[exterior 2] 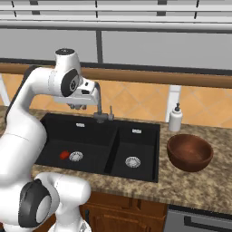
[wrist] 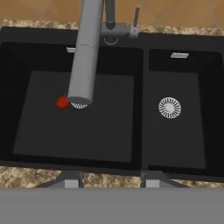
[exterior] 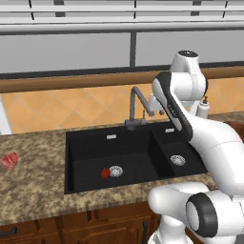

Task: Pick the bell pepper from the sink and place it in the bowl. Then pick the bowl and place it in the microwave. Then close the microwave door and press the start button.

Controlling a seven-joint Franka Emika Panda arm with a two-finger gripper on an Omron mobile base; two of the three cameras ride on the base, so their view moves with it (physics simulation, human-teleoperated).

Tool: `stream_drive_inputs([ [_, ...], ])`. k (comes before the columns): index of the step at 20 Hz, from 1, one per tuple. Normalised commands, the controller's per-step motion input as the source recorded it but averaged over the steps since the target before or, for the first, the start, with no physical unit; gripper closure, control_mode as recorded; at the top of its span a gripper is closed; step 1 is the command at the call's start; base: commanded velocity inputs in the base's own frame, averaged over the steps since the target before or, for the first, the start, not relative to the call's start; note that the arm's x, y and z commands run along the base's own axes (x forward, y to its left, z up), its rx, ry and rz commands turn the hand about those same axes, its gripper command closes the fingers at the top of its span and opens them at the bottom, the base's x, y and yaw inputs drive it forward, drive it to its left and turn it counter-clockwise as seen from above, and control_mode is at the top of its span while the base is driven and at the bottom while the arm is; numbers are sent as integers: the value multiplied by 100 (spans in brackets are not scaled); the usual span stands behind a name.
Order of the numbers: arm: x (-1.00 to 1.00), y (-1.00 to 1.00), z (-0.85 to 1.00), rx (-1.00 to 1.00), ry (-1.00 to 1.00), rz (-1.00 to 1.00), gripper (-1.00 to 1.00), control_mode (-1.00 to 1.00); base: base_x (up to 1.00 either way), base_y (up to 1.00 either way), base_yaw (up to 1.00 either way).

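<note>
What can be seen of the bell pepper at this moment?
The bell pepper is a small, bright red, roundish lump with a smooth, plain surface. It lies on the floor of the wide basin of the black sink, right beside the silver drain ring, on the ring's left in all three views; whether they touch cannot be told. From the hand view the grey faucet spout hangs over the drain next to it. Nothing grips it.

Landmark: sink (exterior 2: 104, 136), set into the bench (exterior 2: 199, 181). Bell pepper (exterior 2: 64, 155) lies in its wide basin, just beside the drain (exterior 2: 75, 156). Faucet (exterior 2: 100, 108) stands behind the sink. Bowl (exterior 2: 190, 152) rests on the bench right of the sink; soap dispenser (exterior 2: 175, 118) stands behind the bowl.
</note>
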Motion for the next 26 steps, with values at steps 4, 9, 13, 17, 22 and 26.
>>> stream_drive_inputs([
  [4,-22,14,0,2,0,0,-100,-100,0,0,0],
  [9,-72,55,-15,8,0,0,-100,-100,0,0,0],
  [13,-59,57,-41,12,5,0,-100,-100,0,0,0],
  [17,-9,93,-51,0,12,0,-100,-100,0,0,0],
  [22,6,77,-33,-5,19,-1,-100,-100,0,0,0],
  [26,23,73,-48,0,22,0,-100,-100,0,0,0],
])
